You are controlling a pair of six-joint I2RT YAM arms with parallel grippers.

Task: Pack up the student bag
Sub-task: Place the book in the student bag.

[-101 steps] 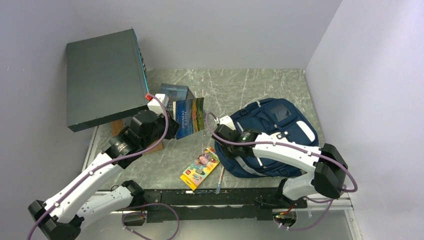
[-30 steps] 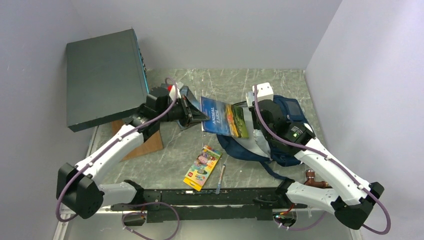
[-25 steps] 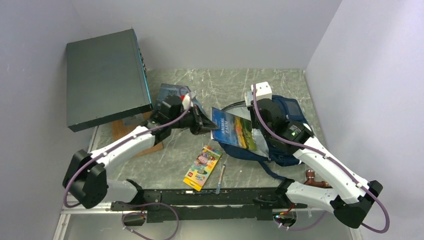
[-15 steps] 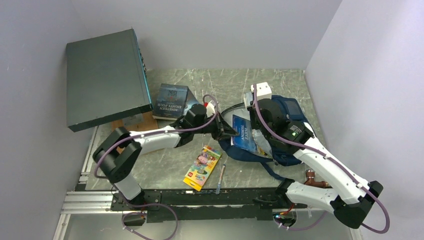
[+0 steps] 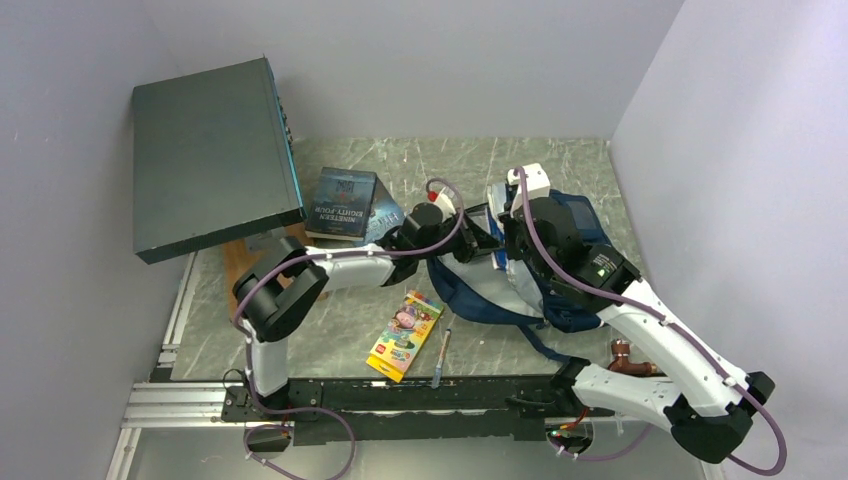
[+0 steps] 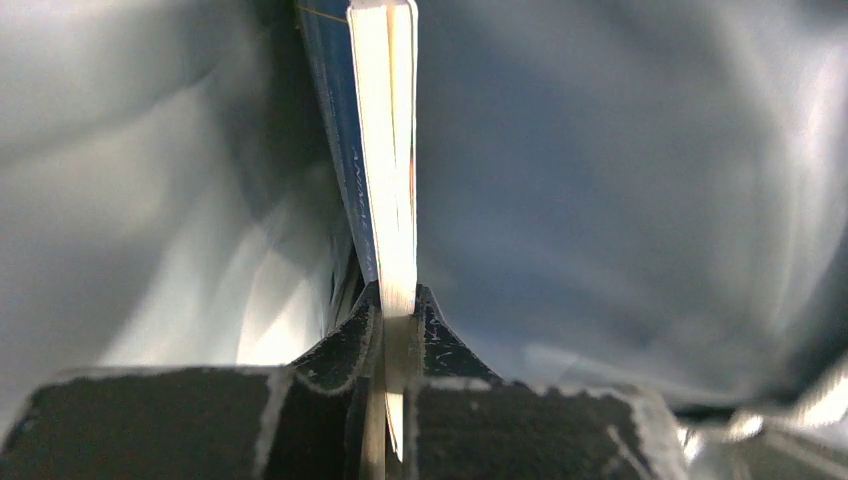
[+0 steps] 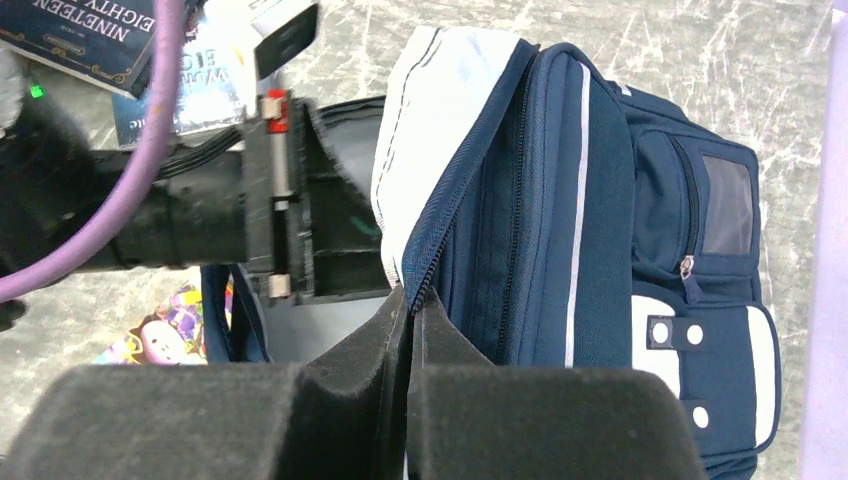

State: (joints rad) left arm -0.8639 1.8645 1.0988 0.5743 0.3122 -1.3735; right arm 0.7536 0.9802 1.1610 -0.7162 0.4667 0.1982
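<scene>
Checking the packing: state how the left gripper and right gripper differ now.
The left gripper clamps a thin book by its edge; the right gripper pinches the student bag at its zipper rim. The left gripper is inside the bag; the right gripper is outside. Both are shut.

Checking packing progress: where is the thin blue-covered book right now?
In the left wrist view, the book stands edge-on inside the student bag, clamped in the left gripper, which reaches into the bag's opening.
</scene>
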